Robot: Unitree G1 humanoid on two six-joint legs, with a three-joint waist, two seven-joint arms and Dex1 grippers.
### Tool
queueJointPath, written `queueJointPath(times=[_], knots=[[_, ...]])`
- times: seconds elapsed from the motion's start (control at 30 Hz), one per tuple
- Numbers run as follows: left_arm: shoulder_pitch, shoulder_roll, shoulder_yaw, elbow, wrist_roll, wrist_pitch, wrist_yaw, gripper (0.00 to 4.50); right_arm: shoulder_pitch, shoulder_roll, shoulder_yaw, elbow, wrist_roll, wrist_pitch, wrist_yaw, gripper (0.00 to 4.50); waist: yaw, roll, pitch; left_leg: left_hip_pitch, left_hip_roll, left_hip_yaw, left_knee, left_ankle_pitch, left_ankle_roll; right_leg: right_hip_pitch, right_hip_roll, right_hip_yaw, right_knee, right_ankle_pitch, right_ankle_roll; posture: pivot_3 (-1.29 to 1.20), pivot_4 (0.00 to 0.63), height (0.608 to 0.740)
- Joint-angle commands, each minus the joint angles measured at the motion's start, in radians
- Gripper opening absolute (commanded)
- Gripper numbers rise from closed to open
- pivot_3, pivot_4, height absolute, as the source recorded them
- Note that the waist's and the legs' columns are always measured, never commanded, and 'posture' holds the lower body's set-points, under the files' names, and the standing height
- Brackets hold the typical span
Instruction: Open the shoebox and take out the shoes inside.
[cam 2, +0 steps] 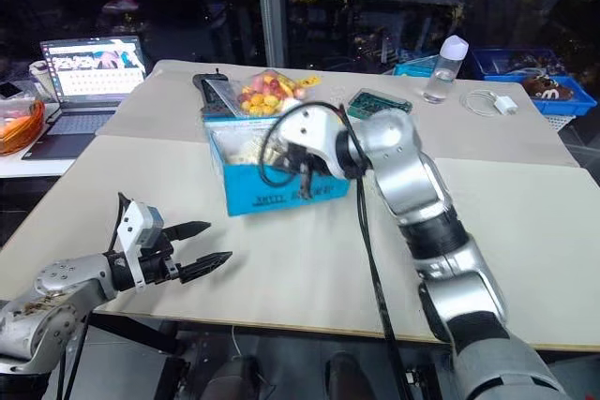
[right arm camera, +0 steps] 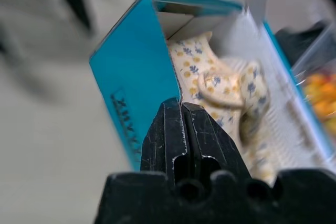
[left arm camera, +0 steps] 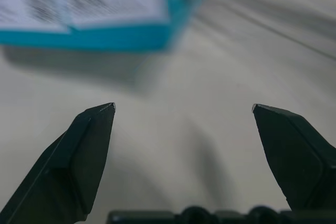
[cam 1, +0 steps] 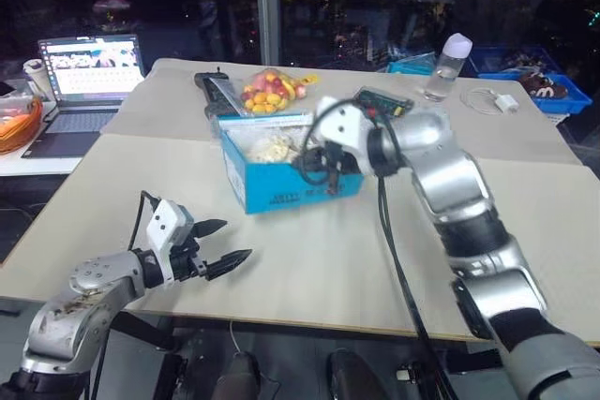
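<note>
While our right pincer (right arm camera: pixel 181 109) is pressed shut on the side wall of the open shoebox (cam 1: pixel 281 185), with the shoes (right arm camera: pixel 220 90) lying just beyond its tips, we are judging them soft and light, best pinched at the heel collar.

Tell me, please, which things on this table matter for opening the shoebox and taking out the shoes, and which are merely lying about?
Part of the job:
- shoebox, blue, open
- shoes, floral-patterned, inside it
- right end effector, shut, at the box
- left end effector, open, above the table

Lying about:
- laptop
- bag of colourful fruit
- water bottle
- white charger
- blue bin
</note>
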Motion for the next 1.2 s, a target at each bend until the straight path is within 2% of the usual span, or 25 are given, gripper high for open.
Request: queueJointPath(times=[0.03, 0.23, 0.37, 0.5, 0.6, 0.77, 0.87, 0.97, 1.1, 1.13, 1.2], knots=[[-0.007, 0.004, 0.007, -0.012, -0.002, -0.019, -0.015, 4.50, 0.038, -0.037, 0.014, -0.166, 0.033, 0.080, -0.013, 0.05, -0.001, 0.000, 0.000, 0.000, 0.000, 0.000, 0.000, 0.000, 0.000, 0.000, 0.000, 0.000, 0.000, 0.000, 0.000, 0.00, 0.150, 0.676], [0.002, 0.038, 0.068, 0.006, -0.006, -0.023, -0.038, 4.50, 0.147, -0.065, 0.054, -0.283, 0.035, 0.192, -0.090, 0.05, 0.001, 0.000, 0.000, 0.000, 0.000, 0.000, -0.001, -0.001, -0.001, 0.000, 0.000, 0.000, -0.001, 0.000, 0.000, 0.00, 0.150, 0.676], [0.014, 0.075, 0.106, -0.009, -0.018, -0.015, -0.064, 4.50, 0.150, -0.094, 0.011, -0.331, 0.087, 0.256, -0.105, 0.05, 0.001, 0.000, 0.000, 0.001, 0.000, 0.000, -0.001, -0.002, -0.003, 0.000, 0.000, 0.000, -0.001, 0.000, 0.000, 0.00, 0.150, 0.676], [0.009, 0.087, 0.114, -0.014, -0.028, -0.006, -0.071, 4.50, 0.084, -0.189, -0.064, -0.274, 0.159, 0.223, -0.047, 0.05, 0.010, 0.000, 0.001, 0.000, -0.001, 0.000, -0.001, -0.004, -0.006, 0.001, -0.002, 0.000, -0.003, 0.000, 0.000, 0.00, 0.150, 0.676], [-0.006, 0.080, 0.096, -0.006, -0.021, -0.009, -0.068, 4.50, 0.012, -0.247, -0.066, -0.165, 0.184, 0.137, 0.003, 0.05, 0.009, 0.000, 0.001, 0.000, -0.002, 0.000, -0.001, -0.004, -0.006, 0.001, -0.003, 0.000, -0.005, 0.000, 0.000, 0.00, 0.150, 0.676], [-0.019, 0.063, 0.072, -0.004, -0.012, -0.011, -0.057, 4.50, -0.109, -0.196, -0.009, -0.026, 0.199, 0.081, 0.022, 0.05, -0.001, 0.000, 0.001, 0.000, -0.002, 0.000, -0.002, -0.003, -0.005, 0.001, -0.002, 0.000, -0.007, 0.001, 0.000, 0.00, 0.150, 0.676], [-0.015, 0.061, 0.075, -0.009, -0.012, -0.009, -0.050, 4.50, -0.074, -0.195, 0.033, -0.064, 0.198, 0.065, 0.032, 0.77, 0.000, 0.000, 0.001, 0.000, -0.001, 0.000, -0.003, 0.000, 0.000, 0.001, -0.002, 0.000, -0.007, 0.001, 0.000, 0.00, 0.150, 0.676], [-0.005, 0.061, 0.080, -0.014, -0.013, -0.006, -0.042, 4.50, -0.004, -0.197, 0.078, -0.163, 0.215, 0.086, 0.033, 1.71, 0.003, -0.001, 0.001, 0.000, -0.001, 0.000, -0.005, 0.000, 0.000, 0.001, -0.002, 0.000, -0.007, 0.000, 0.001, 0.00, 0.150, 0.676], [0.004, 0.063, 0.079, -0.024, -0.018, -0.002, -0.037, 4.50, 0.048, -0.187, 0.122, -0.215, 0.185, 0.093, -0.014, 1.71, 0.003, 0.000, 0.001, 0.000, -0.002, 0.000, -0.005, 0.000, 0.000, 0.001, -0.002, 0.000, -0.007, 0.000, 0.001, 0.00, 0.150, 0.676], [0.004, 0.064, 0.079, -0.024, -0.019, -0.002, -0.036, 4.50, 0.044, -0.186, 0.115, -0.218, 0.188, 0.105, -0.023, 2.08, 0.003, 0.000, 0.001, 0.000, -0.002, 0.000, -0.005, 0.000, 0.000, 0.001, -0.002, 0.000, -0.007, 0.001, 0.001, 0.00, 0.150, 0.676], [0.002, 0.064, 0.077, -0.024, -0.021, 0.001, -0.036, 4.50, 0.021, -0.206, 0.086, -0.208, 0.198, 0.104, -0.018, 2.35, 0.002, -0.001, 0.001, 0.000, -0.002, 0.000, -0.005, 0.000, 0.000, 0.001, -0.002, 0.000, -0.007, 0.001, 0.001, 0.00, 0.150, 0.676]])
